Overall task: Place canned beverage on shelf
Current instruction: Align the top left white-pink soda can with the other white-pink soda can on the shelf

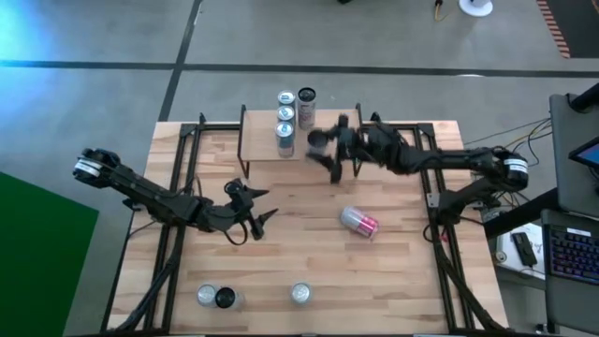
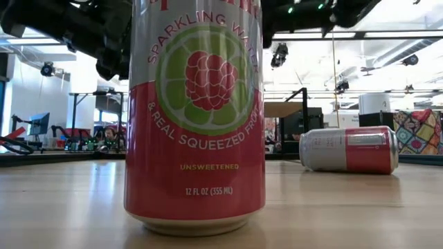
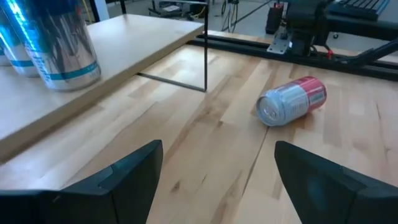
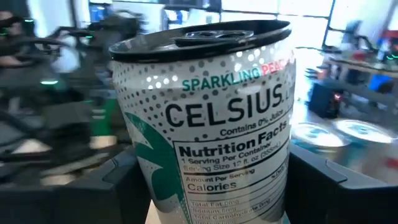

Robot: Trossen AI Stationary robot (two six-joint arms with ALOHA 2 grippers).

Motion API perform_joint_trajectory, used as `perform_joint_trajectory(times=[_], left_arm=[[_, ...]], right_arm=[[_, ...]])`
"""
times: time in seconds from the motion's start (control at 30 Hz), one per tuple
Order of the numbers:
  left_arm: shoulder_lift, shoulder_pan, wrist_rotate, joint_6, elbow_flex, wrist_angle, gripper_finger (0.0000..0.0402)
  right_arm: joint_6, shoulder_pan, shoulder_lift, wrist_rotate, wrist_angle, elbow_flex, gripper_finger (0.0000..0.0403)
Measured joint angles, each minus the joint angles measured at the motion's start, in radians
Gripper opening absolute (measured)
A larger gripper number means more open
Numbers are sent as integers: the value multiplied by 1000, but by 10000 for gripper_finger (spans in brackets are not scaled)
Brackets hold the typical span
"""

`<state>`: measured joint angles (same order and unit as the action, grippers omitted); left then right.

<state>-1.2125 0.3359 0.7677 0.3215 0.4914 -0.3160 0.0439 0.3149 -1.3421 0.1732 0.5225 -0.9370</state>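
Silver Celsius can sits clamped between the right gripper fingers, just beside the shelf. Left gripper hangs wide open, holding nothing, over the table.

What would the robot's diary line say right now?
right gripper: holding Celsius can by shelf | left gripper: open, idle | pink can: lying on table

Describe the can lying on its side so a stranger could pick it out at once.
Start at the light wood shelf on thin black wire legs at the tabletop's far edge, where silver cans stand upright. On the bare tabletop nearer the right arm lies the silver and pink-red can. It is the only can tipped over; all others stand.
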Motion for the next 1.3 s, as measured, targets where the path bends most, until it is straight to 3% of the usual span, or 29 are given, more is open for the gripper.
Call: perform_joint_trajectory(times=[0.23, 0.63, 1.13, 1.3], left_arm=[[-2, 2, -31, 2, 6, 0, 295], [-27, 1, -51, -23, 5, 3, 295], [-43, 1, -46, -26, 4, 3, 295], [-43, 1, -45, -25, 4, 3, 295]], right_arm=[[-29, 142, -153, 138, -19, -86, 265], [-71, 231, -332, 225, -15, -214, 267], [-76, 281, -320, 230, -46, -211, 267], [-78, 290, -321, 278, -50, -210, 267]])
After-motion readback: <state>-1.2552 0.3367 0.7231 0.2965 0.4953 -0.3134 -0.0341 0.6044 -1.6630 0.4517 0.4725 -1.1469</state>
